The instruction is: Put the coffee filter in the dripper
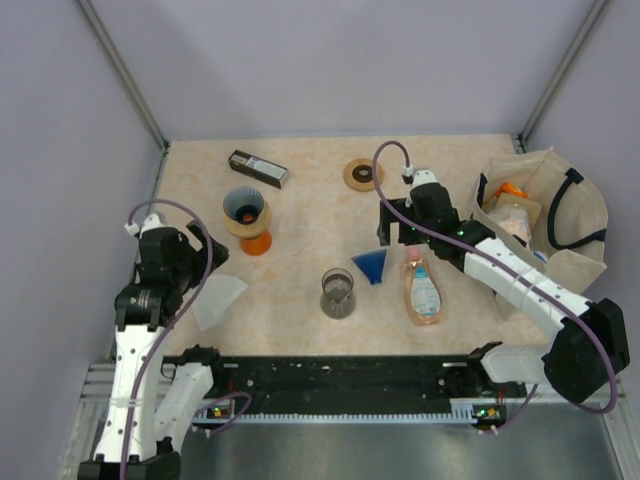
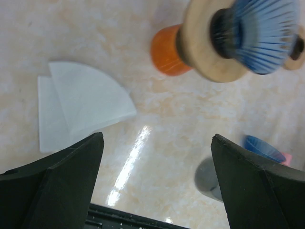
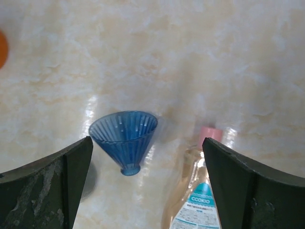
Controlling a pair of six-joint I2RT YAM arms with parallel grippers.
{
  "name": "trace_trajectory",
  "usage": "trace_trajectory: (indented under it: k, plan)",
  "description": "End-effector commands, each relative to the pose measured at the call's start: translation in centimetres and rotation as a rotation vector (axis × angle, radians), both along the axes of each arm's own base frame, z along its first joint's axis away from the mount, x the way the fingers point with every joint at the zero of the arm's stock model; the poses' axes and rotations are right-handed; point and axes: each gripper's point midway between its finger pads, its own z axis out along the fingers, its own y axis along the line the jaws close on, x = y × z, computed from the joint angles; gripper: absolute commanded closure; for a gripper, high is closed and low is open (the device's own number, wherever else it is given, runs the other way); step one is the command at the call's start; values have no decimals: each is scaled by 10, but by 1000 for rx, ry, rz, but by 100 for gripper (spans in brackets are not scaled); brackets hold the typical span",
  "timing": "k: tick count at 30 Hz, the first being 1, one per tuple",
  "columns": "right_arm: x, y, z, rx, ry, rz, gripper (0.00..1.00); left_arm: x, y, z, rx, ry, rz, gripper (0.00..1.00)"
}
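Coffee filter (image 2: pixel 83 102) is found lying flat on the tabletop (image 1: pixel 310 210) at the near left, just beside the left gripper (image 2: pixel 157 139), whose jaws are spread wide with nothing held between them; the right gripper (image 3: pixel 147 141) is likewise wide open and empty, hung over the middle of the table. It's thin white paper, so it should be expected to be feather-light, floppy and easily creased or torn. Since it's pressed flat against the surface, a straight top-down pinch probably won't get under it, so an edge would likely need to be nudged up or slid first, then pinched near the curved rim rather than the point, tbh. Two layers seem to be seen in the left wrist view, a fan shape over a squarer piece, and whether that's one folded sheet or two can't be told. The dripper (image 1: pixel 245 205), blue and ribbed, is set upright on a wooden collar over an orange base (image 1: pixel 257 243), farther back and a bit right of the filter. A second blue cone (image 1: pixel 372 266) is lying on its side mid-table, near a glass beaker (image 1: pixel 338 294) and a soap bottle (image 1: pixel 424 290). The surface is glossy marbled beige, so paper may be slid about easily. The space is walled in by plain grey panels, with a tote bag (image 1: pixel 595 210) at the right, and a black box (image 1: pixel 258 168) and a wooden ring (image 1: pixel 362 174) at the far side
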Motion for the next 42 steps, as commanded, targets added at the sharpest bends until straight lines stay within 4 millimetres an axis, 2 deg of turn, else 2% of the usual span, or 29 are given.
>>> trace_trajectory:
  k: [1,4,6,11,15,19,24,29,35,42]
  plan:
    - [5,53,24,210,-65,201,3,-14,26,-57,-27,156,269,1]
    - [-10,96,35,371,-77,366,4,-15,35,-82,-30,209,360,1]
    - [-15,119,41,356,-112,417,4,-11,46,-92,-31,211,423,1]
    - [-29,165,27,383,-59,449,4,-6,66,-125,-86,250,517,1]
    - [-38,187,13,411,-9,485,4,4,74,-140,-146,242,530,1]
    - [-43,186,2,397,16,476,5,10,64,-155,-192,269,492,1]
    - [-46,173,-6,374,7,445,5,0,62,-173,-201,350,509,1]
    - [-46,169,-11,357,6,434,5,-4,40,-193,-302,385,455,1]
    - [-47,167,-13,347,8,438,5,-11,36,-199,-307,417,440,1]
    - [-48,170,-15,356,24,442,4,-22,12,-206,-413,410,388,1]
